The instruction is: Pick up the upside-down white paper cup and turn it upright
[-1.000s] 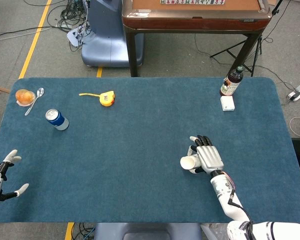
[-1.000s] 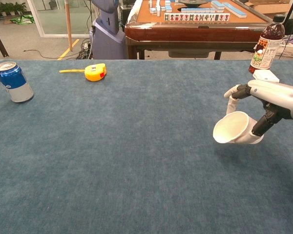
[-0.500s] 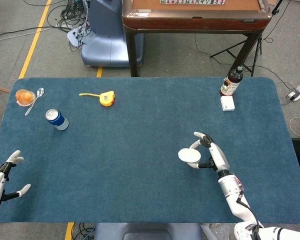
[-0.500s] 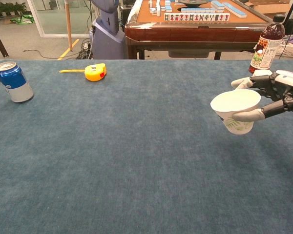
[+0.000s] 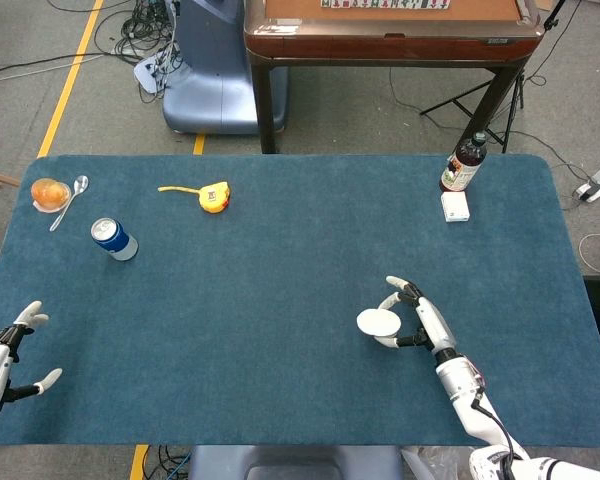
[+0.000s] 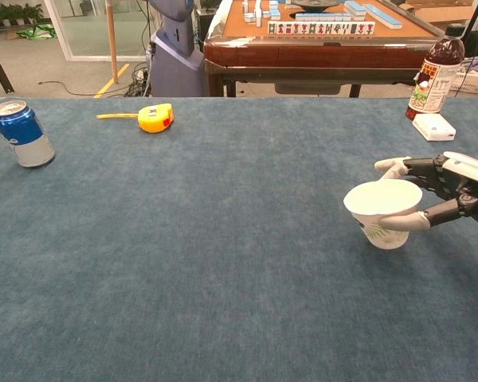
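The white paper cup [image 5: 379, 324] [image 6: 382, 211] is upright with its mouth up, low over or on the blue table at the near right; a faint green print shows on its side. My right hand [image 5: 421, 317] [image 6: 436, 193] grips it from the right, fingers curled round its wall just under the rim. Whether the cup's base touches the cloth I cannot tell. My left hand [image 5: 8, 352] hangs at the table's near left corner, fingers apart and holding nothing; the chest view does not show it.
A blue can [image 5: 112, 238] [image 6: 22, 134], a yellow tape measure [image 5: 211, 195] [image 6: 153, 118], a spoon [image 5: 70, 199] and a bread bun [image 5: 49, 192] lie at the far left. A dark bottle [image 5: 464, 162] [image 6: 432, 76] and white box [image 5: 455, 206] [image 6: 434, 126] stand far right.
My right hand turned the cup from lying on its side to mouth-up, then lowered it toward the table. The left hand barely moved.
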Robot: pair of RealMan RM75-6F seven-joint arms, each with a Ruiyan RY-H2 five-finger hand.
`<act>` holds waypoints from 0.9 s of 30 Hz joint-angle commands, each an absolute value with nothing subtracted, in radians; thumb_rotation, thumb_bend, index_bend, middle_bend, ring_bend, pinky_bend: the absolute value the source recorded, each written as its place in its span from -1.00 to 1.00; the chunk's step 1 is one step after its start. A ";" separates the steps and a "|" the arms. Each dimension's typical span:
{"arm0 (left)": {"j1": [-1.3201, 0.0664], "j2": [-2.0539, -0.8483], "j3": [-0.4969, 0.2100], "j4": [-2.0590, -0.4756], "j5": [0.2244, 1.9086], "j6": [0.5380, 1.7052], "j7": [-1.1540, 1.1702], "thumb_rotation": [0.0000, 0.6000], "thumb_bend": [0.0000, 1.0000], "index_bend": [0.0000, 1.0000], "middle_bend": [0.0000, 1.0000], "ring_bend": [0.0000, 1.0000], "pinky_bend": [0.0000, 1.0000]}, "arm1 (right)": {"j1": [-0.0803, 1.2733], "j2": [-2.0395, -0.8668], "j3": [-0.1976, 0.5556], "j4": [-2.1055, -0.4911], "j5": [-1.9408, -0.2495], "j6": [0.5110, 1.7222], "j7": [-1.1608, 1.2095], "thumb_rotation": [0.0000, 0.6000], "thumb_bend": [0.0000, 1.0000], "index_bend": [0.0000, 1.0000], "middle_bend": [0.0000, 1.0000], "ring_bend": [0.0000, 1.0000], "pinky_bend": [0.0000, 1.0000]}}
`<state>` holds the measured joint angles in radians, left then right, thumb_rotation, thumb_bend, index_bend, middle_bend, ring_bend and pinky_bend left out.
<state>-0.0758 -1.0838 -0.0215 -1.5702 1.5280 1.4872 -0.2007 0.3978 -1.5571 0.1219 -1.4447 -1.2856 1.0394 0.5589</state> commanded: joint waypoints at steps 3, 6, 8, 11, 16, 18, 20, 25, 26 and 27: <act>-0.076 -1.084 -0.022 -1.570 1.527 1.488 -0.202 1.00 -0.72 -0.86 -0.51 -0.41 0.07 | 0.403 -1.491 0.108 -1.491 -1.277 1.000 0.494 1.00 -1.00 -0.52 -0.95 -1.00 -1.00; -0.077 -1.085 -0.021 -1.569 1.528 1.486 -0.199 1.00 -0.72 -0.86 -0.51 -0.41 0.07 | 0.403 -1.434 0.107 -1.543 -1.258 0.987 0.432 1.00 -1.00 -0.75 -1.00 -1.00 -1.00; -0.077 -1.086 -0.021 -1.570 1.530 1.485 -0.196 1.00 -0.72 -0.86 -0.51 -0.41 0.07 | 0.398 -1.404 0.108 -1.573 -1.255 0.993 0.415 1.00 -1.00 -0.85 -1.00 -1.00 -1.00; -0.078 -1.087 -0.020 -1.571 1.531 1.486 -0.191 1.00 -0.72 -0.86 -0.51 -0.41 0.07 | 0.384 -1.353 0.111 -1.618 -1.262 1.022 0.383 1.00 -1.00 -0.90 -1.00 -1.00 -1.00; -0.078 -1.087 -0.021 -1.573 1.530 1.486 -0.185 1.00 -0.72 -0.86 -0.51 -0.41 0.07 | 0.361 -1.252 0.107 -1.707 -1.246 1.083 0.222 1.00 -1.00 -0.90 -0.98 -1.00 -1.00; -0.077 -1.085 -0.022 -1.576 1.531 1.491 -0.183 1.00 -0.72 -0.86 -0.51 -0.41 0.07 | 0.343 -1.214 0.110 -1.753 -1.235 1.141 0.120 1.00 -1.00 -0.88 -0.85 -1.00 -1.00; -0.075 -1.083 -0.023 -1.581 1.534 1.499 -0.177 1.00 -0.72 -0.86 -0.51 -0.41 0.07 | 0.322 -1.186 0.108 -1.786 -1.235 1.208 0.012 1.00 -1.00 -0.79 -0.74 -1.00 -1.00; -0.066 -1.084 -0.027 -1.593 1.542 1.529 -0.138 1.00 -0.72 -0.86 -0.51 -0.41 0.07 | 0.264 -1.111 0.086 -1.863 -1.253 1.329 -0.158 1.00 -1.00 -0.65 -0.67 -1.00 -1.00; -0.064 -1.082 -0.027 -1.598 1.545 1.534 -0.136 1.00 -0.72 -0.86 -0.51 -0.41 0.07 | 0.253 -1.093 0.077 -1.882 -1.255 1.342 -0.177 1.00 -1.00 -0.60 -0.67 -1.00 -1.00; -0.063 -1.080 -0.027 -1.603 1.548 1.538 -0.135 1.00 -0.72 -0.86 -0.51 -0.41 0.07 | 0.242 -1.075 0.068 -1.898 -1.260 1.354 -0.200 1.00 -1.00 -0.57 -0.67 -1.00 -1.00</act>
<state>-0.0650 -1.0819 -0.0265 -1.5987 1.5449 1.5347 -0.1369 0.2862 -1.1359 0.0912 -1.8360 -1.2515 1.2972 -0.1293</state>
